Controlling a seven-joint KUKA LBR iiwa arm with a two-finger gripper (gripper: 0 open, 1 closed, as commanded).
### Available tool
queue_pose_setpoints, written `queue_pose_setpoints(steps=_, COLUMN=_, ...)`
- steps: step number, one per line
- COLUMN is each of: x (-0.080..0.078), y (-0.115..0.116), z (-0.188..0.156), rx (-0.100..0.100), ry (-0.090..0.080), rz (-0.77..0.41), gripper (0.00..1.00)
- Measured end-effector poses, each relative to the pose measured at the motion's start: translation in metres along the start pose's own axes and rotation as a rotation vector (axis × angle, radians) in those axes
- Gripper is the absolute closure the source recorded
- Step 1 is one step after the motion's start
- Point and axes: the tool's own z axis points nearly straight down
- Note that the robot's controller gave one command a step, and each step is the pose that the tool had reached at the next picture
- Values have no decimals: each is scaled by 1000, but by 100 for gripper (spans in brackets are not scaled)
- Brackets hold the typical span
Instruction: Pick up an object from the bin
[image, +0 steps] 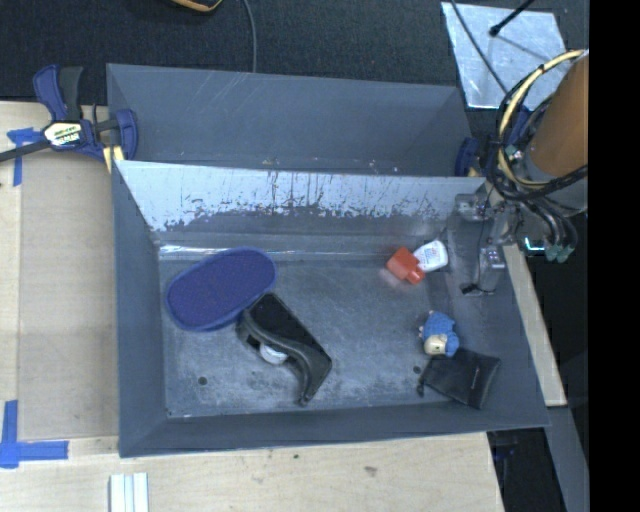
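Camera view from above: at the left of the grey metal bin (300, 130) a flat dark-blue oval piece (220, 288) is seen. At its lower right edge, touching or nearly so, lies a black curved plastic handle with a white part (288, 345). Further right, near the back wall, a small white bottle with a red cap (415, 263) lies on its side. Below it, a small blue toy with a cream knob (438, 335) lies next to a black flat rectangular pouch (460, 378). The gripper (486, 268) hangs at the right wall, just beside the bottle. Whether it is spread or pressed together cannot be told, and no thing is seen held. The bottle is judged the nearest candidate. For a good pick, the gripper should be centred over its middle, set across its narrow side, and kept apart from the wall before it is lowered.
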Motion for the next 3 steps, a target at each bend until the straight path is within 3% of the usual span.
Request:
queue_pose_setpoints(steps=1, x=-9, y=7, z=103, rx=-1, ry=-2, rz=-297, gripper=0)
queue_pose_setpoints(steps=2, x=54, y=3, z=141, rx=-9, ry=-28, rz=-771, gripper=0)
queue_pose_setpoints(steps=3, x=57, y=-7, z=143, rx=4, ry=-18, rz=-773, gripper=100)
